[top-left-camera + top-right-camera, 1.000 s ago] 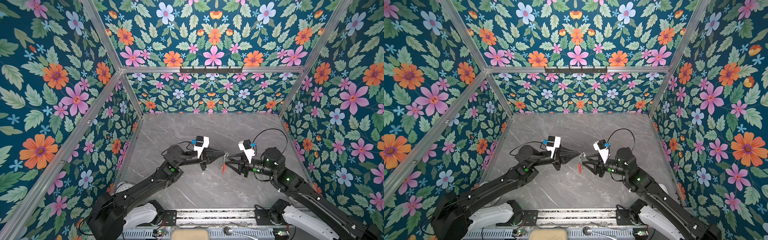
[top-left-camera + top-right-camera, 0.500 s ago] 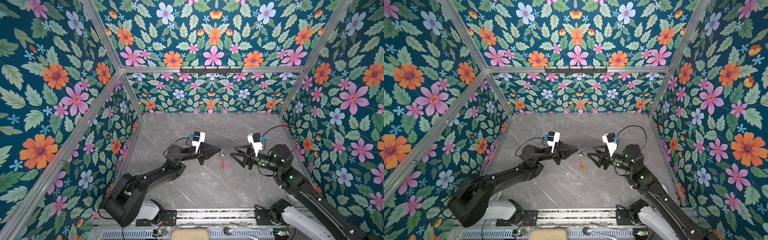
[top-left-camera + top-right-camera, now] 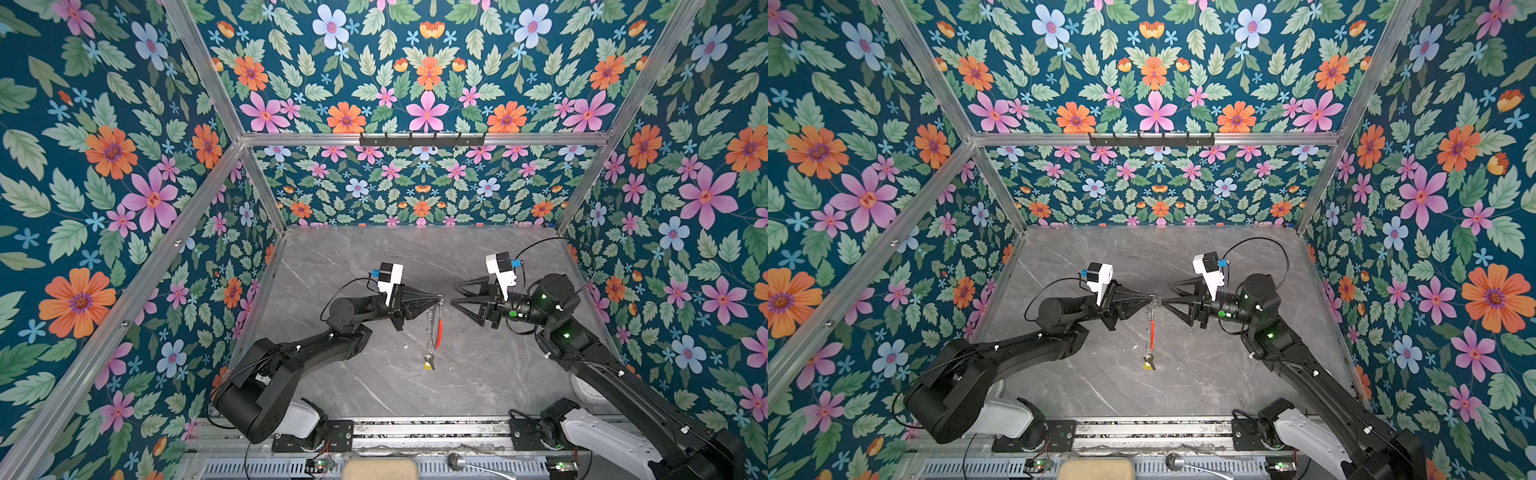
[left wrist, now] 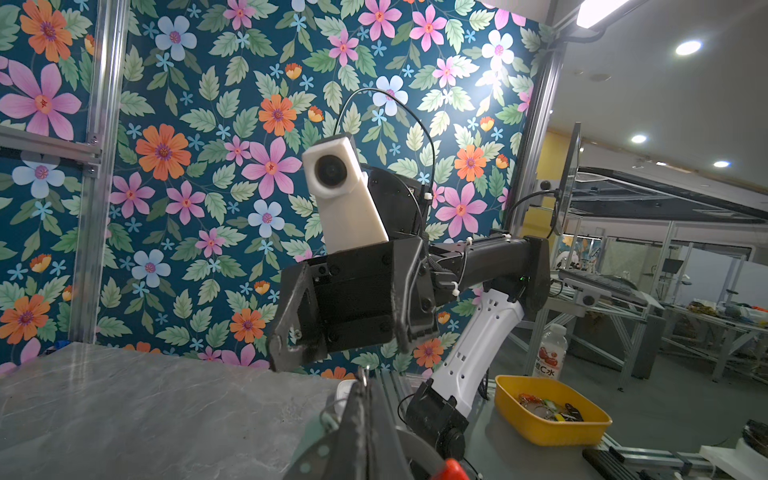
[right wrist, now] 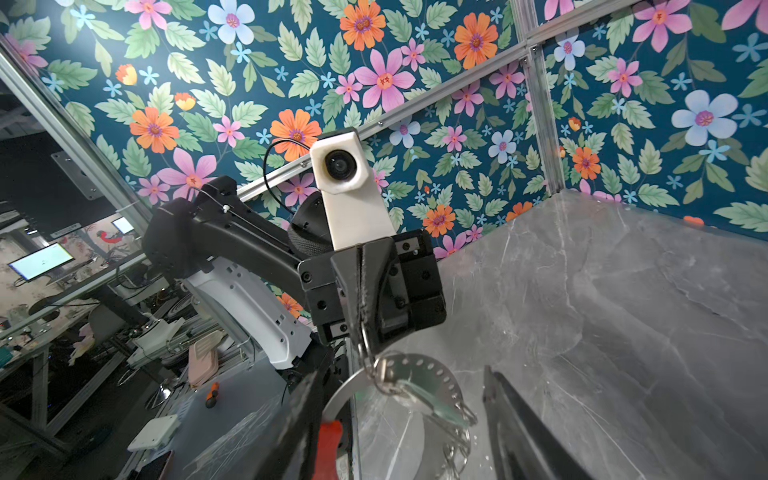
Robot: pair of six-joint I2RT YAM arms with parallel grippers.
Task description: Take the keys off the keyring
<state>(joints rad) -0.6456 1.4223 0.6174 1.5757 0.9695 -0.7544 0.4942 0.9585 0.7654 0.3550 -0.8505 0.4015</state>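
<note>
Pinching keyring [image 3: 439, 330] top in clamped left gripper [image 3: 439, 296], dangling keys [image 3: 429, 362] beneath; keeping right gripper [image 3: 454, 294] fingers spread, just beside.

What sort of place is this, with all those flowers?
Probably a test booth in a robotics lab: floral panels on an aluminium frame box in a grey table with a left arm and right arm. The wrist views show workbenches and a monitor outside.

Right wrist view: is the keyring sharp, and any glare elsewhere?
Right wrist view: keyring near the lens, slightly soft, low in frame; left wrist view: lamp glare on the wallpaper, keyring mostly hidden; in both top views: even light, keys tiny.
</note>
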